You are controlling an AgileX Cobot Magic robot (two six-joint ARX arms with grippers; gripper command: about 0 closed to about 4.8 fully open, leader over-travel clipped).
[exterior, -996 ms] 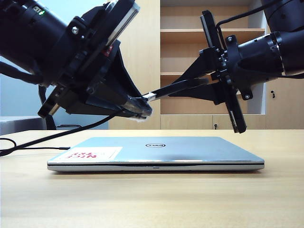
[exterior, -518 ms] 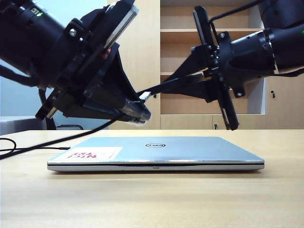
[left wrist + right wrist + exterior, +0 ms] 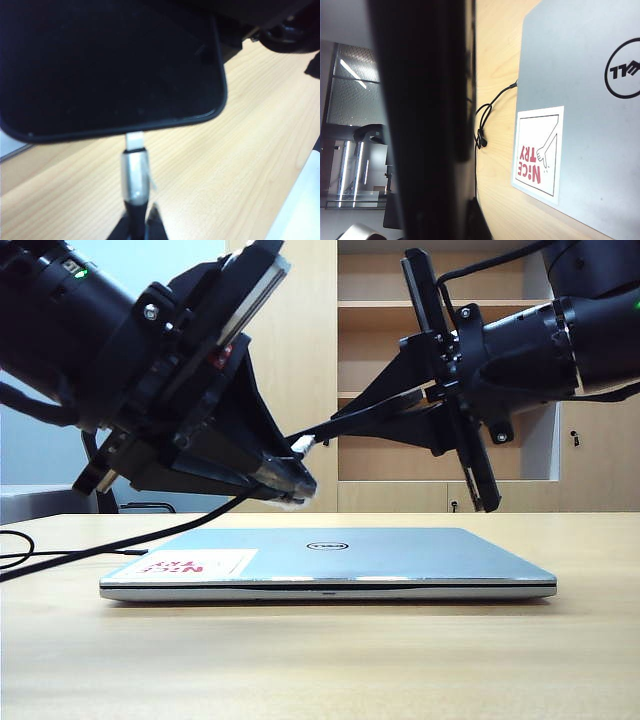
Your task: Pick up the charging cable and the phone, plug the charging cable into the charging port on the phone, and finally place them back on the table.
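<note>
The right gripper (image 3: 335,426), its fingers clamped on the thin flat black phone (image 3: 345,423), has shifted slightly leftward, toward the left gripper (image 3: 290,478). The phone's short edge now meets the small silvery-white tip (image 3: 304,445) of the long thin black charging cable (image 3: 150,535), just above the left fingers (image 3: 285,473).

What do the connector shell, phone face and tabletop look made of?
Connector on the charging cable: likely polished metal, a silvery sleeve with bright glints. Phone: glossy black face, probably glass, in a slightly duller rim. Table: light wood-grain surface, maybe laminate.
</note>
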